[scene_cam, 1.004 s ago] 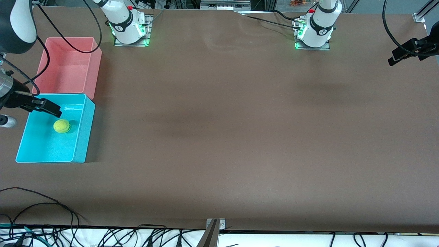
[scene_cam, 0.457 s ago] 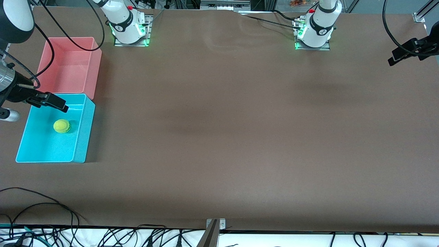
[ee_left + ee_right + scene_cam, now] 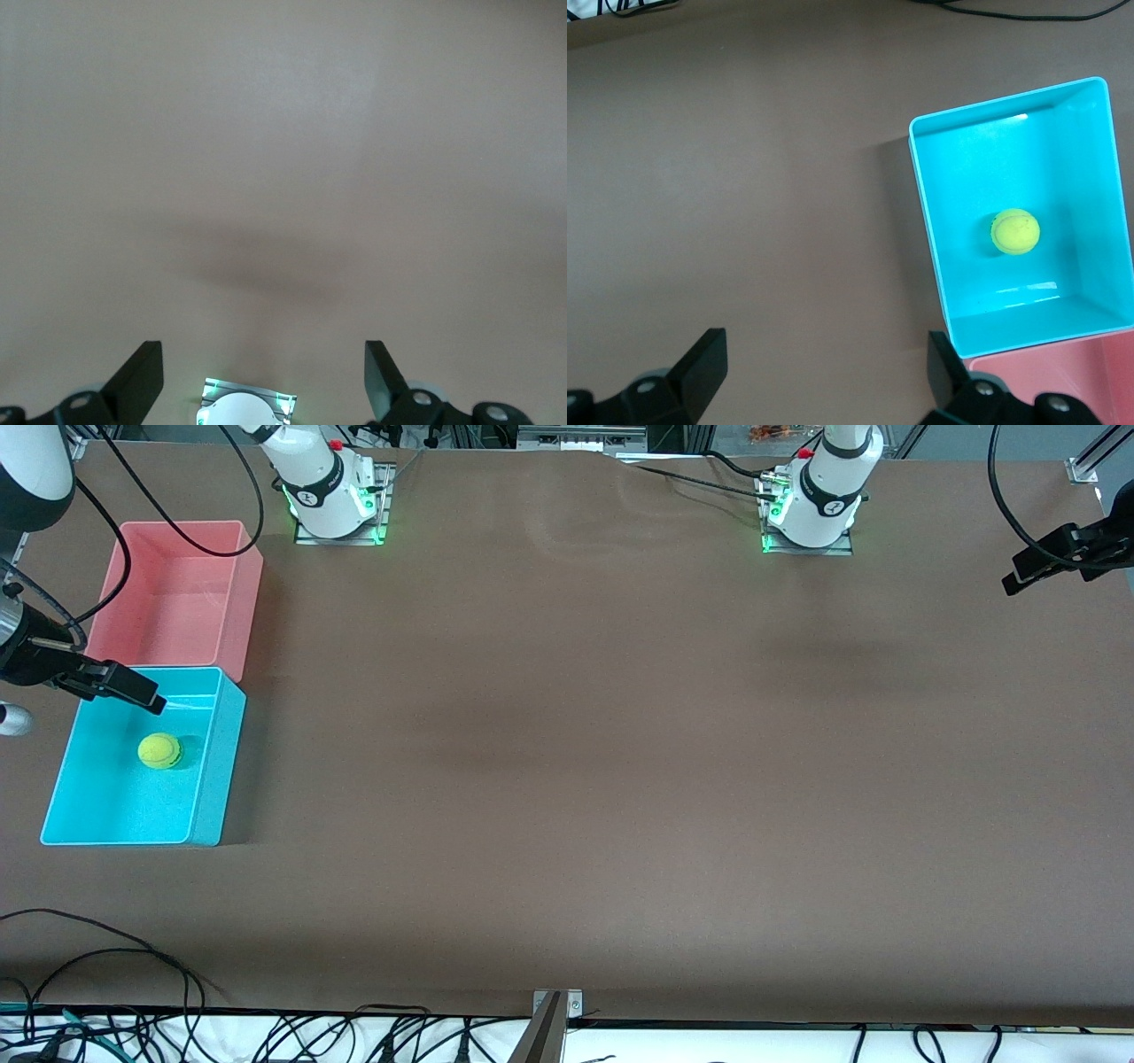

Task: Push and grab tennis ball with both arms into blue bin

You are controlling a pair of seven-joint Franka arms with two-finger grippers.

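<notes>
The tennis ball is seen lying loose on the floor of the blue bin, somewhat closer to the bin's wall that adjoins the pink bin than to its wall nearest the front camera; nothing touches it. In the right wrist view the ball is shown near the middle of the bin. The blue bin is set on the brown desk at the right arm's end, with the pink bin touching or just beside it, farther from the front camera than the blue bin.

The right gripper is held in the air over the bare desk beside the bins, apart from the ball. Its jaws are spread wide and nothing is gripped between them, as the right wrist view confirms.

The left gripper is held up over the desk's edge at the left arm's end, well apart from the blue bin. Its jaws are released and empty too, with only bare desk and the left arm's green-lit base below.
</notes>
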